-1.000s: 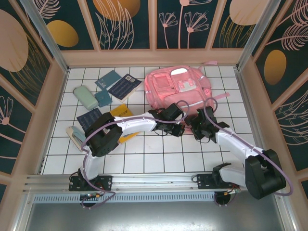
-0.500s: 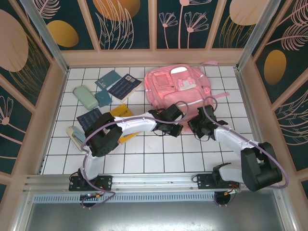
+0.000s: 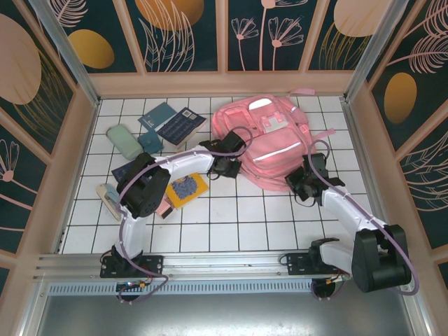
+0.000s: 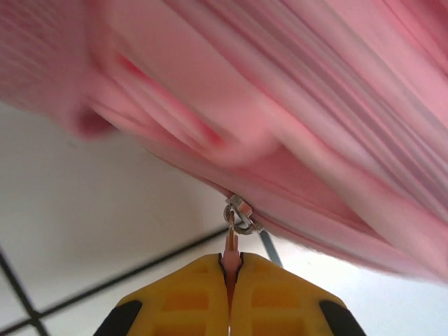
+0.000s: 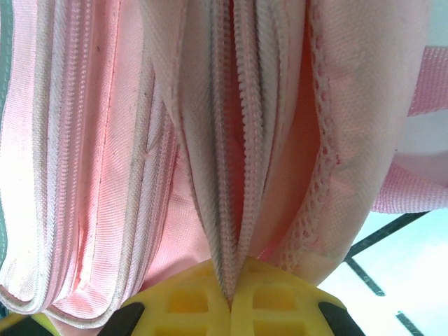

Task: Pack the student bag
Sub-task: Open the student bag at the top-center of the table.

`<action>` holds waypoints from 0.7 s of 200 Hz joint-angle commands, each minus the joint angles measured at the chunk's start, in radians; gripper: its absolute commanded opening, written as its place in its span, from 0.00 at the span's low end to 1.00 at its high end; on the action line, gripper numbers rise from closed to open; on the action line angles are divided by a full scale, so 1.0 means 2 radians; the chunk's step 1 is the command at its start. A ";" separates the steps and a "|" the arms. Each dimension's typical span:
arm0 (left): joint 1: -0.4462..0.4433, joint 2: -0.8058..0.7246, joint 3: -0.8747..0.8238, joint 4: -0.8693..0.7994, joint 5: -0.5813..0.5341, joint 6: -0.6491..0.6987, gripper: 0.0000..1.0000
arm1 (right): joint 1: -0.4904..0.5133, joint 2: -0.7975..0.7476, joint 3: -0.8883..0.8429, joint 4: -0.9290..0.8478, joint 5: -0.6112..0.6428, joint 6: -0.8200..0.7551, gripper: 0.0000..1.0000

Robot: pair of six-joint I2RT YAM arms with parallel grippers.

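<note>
The student bag [image 3: 269,133], a large pink backpack with a pale stripe, lies at the back middle of the tiled table. My left gripper [image 3: 225,166] sits at the bag's near left edge. In the left wrist view its yellow fingers [image 4: 189,294] are shut on the pink zipper pull [image 4: 231,245], which hangs from a metal slider [image 4: 241,215]. My right gripper [image 3: 301,180] is at the bag's near right edge. In the right wrist view that gripper [image 5: 231,297] is shut on the zipper-tape edge of the bag [image 5: 231,140], whose zipper gapes open above it.
Left of the bag lie a mint glasses case [image 3: 124,140], dark blue and teal notebooks [image 3: 178,126], a yellow notebook with a blue pattern [image 3: 185,187] and a pale stapler-like item [image 3: 108,196]. Wooden walls ring the table.
The right gripper shut on the bag's edge and drew rightward. The left gripper travelled left and back along the bag's edge with the zipper pull, uncovering the yellow notebook.
</note>
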 commanded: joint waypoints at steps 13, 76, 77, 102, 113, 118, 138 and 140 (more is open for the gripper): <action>0.043 0.041 0.058 -0.046 -0.070 0.001 0.00 | -0.020 -0.023 -0.007 -0.039 0.020 -0.035 0.00; 0.083 0.098 0.143 -0.069 -0.102 -0.031 0.00 | -0.037 -0.042 -0.015 -0.049 0.006 -0.058 0.00; 0.083 0.098 0.143 -0.069 -0.102 -0.031 0.00 | -0.037 -0.041 -0.015 -0.049 0.005 -0.058 0.00; 0.082 0.087 0.137 -0.058 -0.066 -0.027 0.00 | -0.037 -0.041 -0.016 -0.037 -0.017 -0.073 0.00; 0.083 0.078 0.124 -0.045 -0.047 -0.024 0.00 | -0.037 -0.042 -0.015 -0.029 -0.026 -0.077 0.00; 0.083 0.073 0.118 -0.039 -0.039 -0.025 0.00 | -0.037 -0.041 -0.015 -0.025 -0.030 -0.078 0.00; 0.082 0.057 0.100 -0.024 -0.008 -0.029 0.04 | -0.036 -0.042 -0.013 -0.010 -0.044 -0.084 0.05; 0.082 0.055 0.098 -0.022 -0.006 -0.029 0.05 | -0.036 -0.043 -0.012 -0.009 -0.045 -0.086 0.05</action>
